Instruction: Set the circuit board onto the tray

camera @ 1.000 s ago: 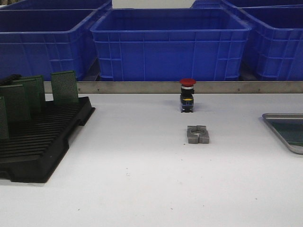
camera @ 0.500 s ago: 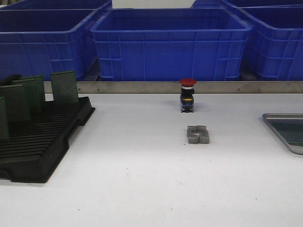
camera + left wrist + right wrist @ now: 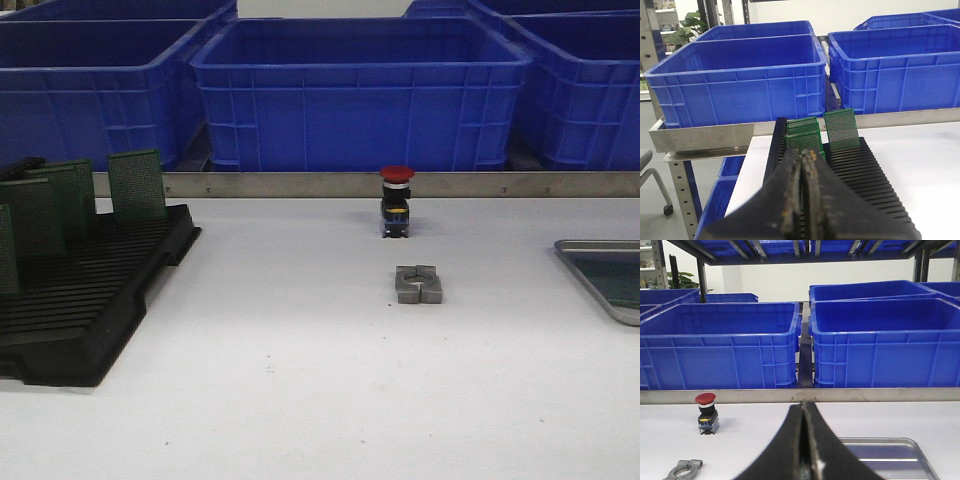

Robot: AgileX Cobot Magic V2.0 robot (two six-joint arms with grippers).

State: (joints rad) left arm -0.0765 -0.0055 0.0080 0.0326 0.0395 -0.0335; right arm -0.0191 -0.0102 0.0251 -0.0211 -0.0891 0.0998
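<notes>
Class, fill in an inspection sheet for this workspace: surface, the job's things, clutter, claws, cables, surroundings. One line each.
Surface: white table, bare in the middle.
Job's things: green perforated circuit boards upright in black slotted plastic rack at the left; shallow silver-grey metal tray at the right edge, something dark green lying in it.
Clutter: red-capped push button; grey metal clamp ring in front of it.
Claws: left claw shut, empty; right claw shut, empty.
Cables: nothing seen.
Surroundings: big blue plastic crates behind a metal rail.

Open table btwn rack (image 3: pixel 85 300) & tray (image 3: pixel 600 248); only button (image 3: pixel 396 203), clamp (image 3: pixel 418 284) stand mid-table, seemingly.
</notes>
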